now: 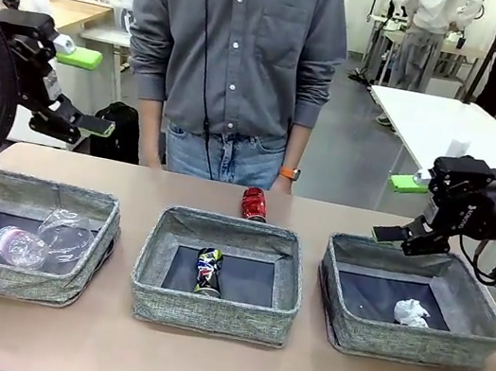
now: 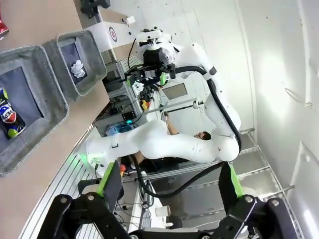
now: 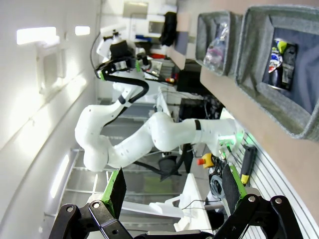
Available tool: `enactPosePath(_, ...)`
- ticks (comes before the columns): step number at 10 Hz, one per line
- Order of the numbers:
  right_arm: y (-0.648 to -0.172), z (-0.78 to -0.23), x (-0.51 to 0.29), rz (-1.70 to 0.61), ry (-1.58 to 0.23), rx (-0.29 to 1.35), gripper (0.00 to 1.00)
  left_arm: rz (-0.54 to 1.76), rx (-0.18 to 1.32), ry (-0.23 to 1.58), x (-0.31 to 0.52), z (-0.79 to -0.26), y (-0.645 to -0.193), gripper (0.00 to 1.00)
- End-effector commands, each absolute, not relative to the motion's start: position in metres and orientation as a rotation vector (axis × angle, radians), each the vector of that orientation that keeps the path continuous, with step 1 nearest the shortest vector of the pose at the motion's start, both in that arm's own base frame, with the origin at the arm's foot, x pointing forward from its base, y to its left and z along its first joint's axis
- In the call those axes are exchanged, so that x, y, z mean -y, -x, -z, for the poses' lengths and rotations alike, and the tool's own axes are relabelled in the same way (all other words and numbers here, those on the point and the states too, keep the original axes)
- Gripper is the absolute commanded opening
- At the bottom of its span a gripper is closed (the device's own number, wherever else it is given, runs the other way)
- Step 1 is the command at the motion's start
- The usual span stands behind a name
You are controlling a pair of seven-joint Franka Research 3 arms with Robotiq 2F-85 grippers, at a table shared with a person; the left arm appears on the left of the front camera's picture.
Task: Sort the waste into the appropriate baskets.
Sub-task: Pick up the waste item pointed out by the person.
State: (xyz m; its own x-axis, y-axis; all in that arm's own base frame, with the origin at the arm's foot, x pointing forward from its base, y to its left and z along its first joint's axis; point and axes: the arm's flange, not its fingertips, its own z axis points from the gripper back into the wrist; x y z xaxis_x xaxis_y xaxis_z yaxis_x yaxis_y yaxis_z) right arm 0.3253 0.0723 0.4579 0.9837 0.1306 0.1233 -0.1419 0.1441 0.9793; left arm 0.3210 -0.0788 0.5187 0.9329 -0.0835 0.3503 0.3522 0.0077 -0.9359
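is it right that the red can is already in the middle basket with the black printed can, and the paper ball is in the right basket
Not quite. The front view shows the red can standing on the table behind the middle basket, not inside it. The black printed can lies in that basket alone. The paper ball is indeed in the right basket.

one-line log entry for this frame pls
left gripper open, empty | right gripper open, empty | red can on table, unsorted | black can in middle basket
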Motion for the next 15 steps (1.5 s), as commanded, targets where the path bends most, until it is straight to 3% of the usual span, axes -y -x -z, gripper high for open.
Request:
enactPosePath(1,-0.3254,-0.4590,-0.0723,-0.209,-1.428,0.024,1.00,0.353,0.224,1.548,0.0820,-0.5137,-0.3177,1.00)
enactPosePath(15,-0.3254,-0.4590,-0.0723,-0.209,-1.428,0.024,1.00,0.353,0.224,1.548,0.0820,-0.5137,-0.3177,1.00)
